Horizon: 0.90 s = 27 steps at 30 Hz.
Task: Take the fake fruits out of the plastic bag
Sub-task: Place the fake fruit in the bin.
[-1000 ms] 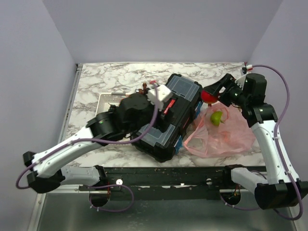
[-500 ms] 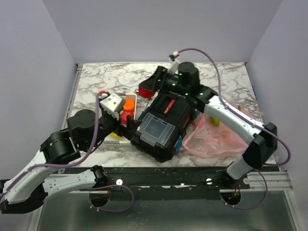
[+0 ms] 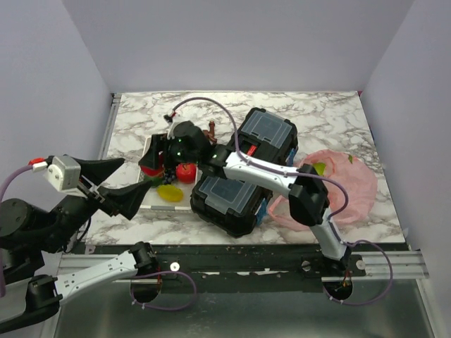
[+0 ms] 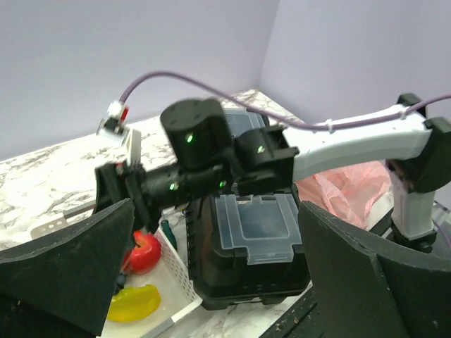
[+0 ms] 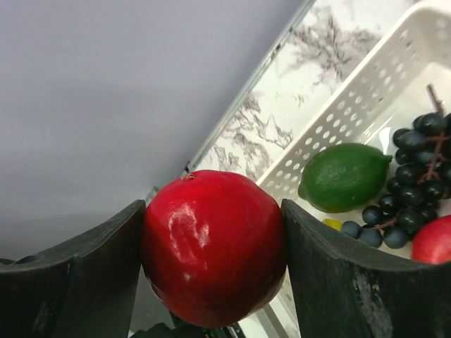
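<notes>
Lime (image 5: 344,176), grapes (image 5: 423,165) in tray (image 5: 352,91), apple (image 5: 211,246) in right fingers (image 5: 338,282)

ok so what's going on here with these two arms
The right gripper reaches across the black plastic toolbox, holding a glossy red round fake fruit by the white perforated tray, where a green lime and dark grapes lie. The left gripper hangs open and empty at front left. One green fruit shows in the crinkly pink plastic bag.

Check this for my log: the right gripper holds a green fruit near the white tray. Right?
Wrong colour: the right gripper holds a red fruit, not a green one, near the white tray. The right wrist view shows it.
</notes>
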Each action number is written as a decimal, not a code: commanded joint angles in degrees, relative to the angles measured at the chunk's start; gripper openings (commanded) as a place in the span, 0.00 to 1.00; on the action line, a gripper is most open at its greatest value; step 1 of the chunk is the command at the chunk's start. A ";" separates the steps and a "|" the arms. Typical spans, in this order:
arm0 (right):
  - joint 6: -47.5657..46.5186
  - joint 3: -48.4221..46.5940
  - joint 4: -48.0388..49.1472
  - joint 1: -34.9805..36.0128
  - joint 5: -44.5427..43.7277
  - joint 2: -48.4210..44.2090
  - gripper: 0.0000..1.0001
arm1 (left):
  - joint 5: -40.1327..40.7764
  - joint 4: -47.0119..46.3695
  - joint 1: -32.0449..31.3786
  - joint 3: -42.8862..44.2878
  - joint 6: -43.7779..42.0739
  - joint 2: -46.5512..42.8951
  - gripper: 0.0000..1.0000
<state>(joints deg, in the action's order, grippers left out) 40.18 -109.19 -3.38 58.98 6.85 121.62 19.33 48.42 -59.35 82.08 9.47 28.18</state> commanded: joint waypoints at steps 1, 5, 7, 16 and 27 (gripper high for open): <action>-1.52 -4.43 -3.34 1.94 -1.86 6.48 0.11 | 1.26 2.99 0.20 0.17 1.73 -1.83 0.99; -2.26 -7.38 -6.06 3.97 -3.66 10.59 0.27 | 3.66 2.56 0.20 -1.53 3.23 -3.75 0.99; -2.45 -8.89 -8.32 4.28 -5.77 12.30 0.36 | 4.38 2.80 0.20 -1.61 3.44 -3.94 0.99; -4.13 -9.87 -11.37 4.74 -7.92 13.81 0.71 | 2.01 3.43 0.20 -0.17 5.58 -2.46 0.99; -8.15 -11.53 -15.07 5.21 -8.68 7.98 0.92 | 2.20 2.99 0.20 -0.42 6.43 -0.14 0.99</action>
<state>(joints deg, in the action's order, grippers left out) 34.54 -117.89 -15.16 63.66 0.21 134.34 21.58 50.76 -59.35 81.36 15.29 25.91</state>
